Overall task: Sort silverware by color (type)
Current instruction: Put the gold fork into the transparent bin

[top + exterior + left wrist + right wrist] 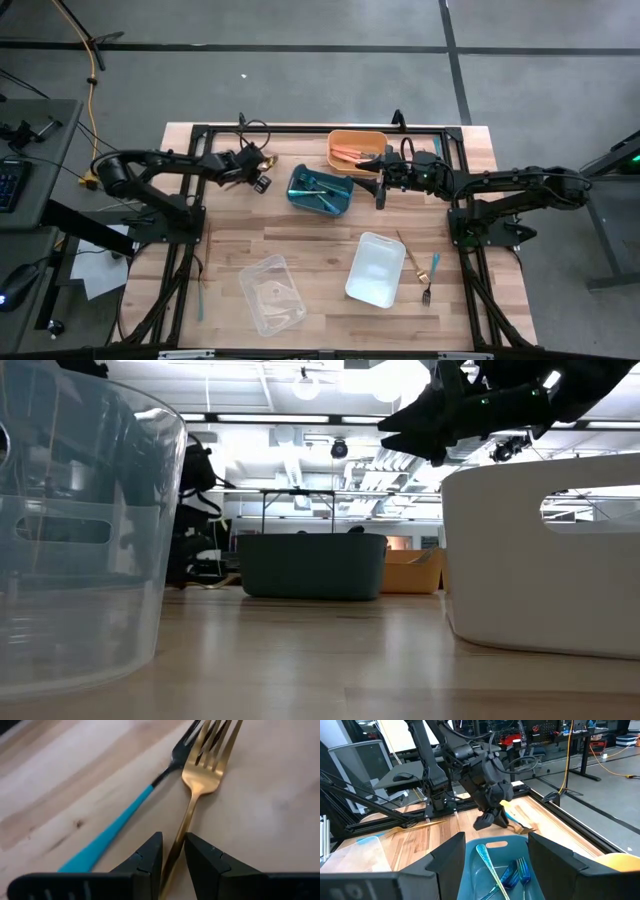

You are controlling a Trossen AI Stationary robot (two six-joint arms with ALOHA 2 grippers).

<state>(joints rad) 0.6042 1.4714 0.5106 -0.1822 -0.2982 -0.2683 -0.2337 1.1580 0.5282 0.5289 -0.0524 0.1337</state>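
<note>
Left end effector [172, 857] fingers apart around gold fork [200, 780] handle, fork lying on desk [75, 775] beside teal-handled fork [115, 832], far left. Right end effector [495, 862] fingers apart, hovering above teal bin [492, 845] holding teal silverware [512, 875], far centre.

1. In the left wrist view the gold fork [202, 780] loses its tine tips at the picture's edge, and its handle end is hidden between the left gripper [173, 851] fingers.
2. The teal-handled fork [131, 815] beside it is also cropped at the tines; its handle end disappears behind the gripper body.
3. From the low view, the white bin [545, 555] and clear bin [75, 530] are cut off, contents unseen.
4. The silverware in the orange bin [352, 152] is too small to identify, possibly salmon-handled pieces.
</note>
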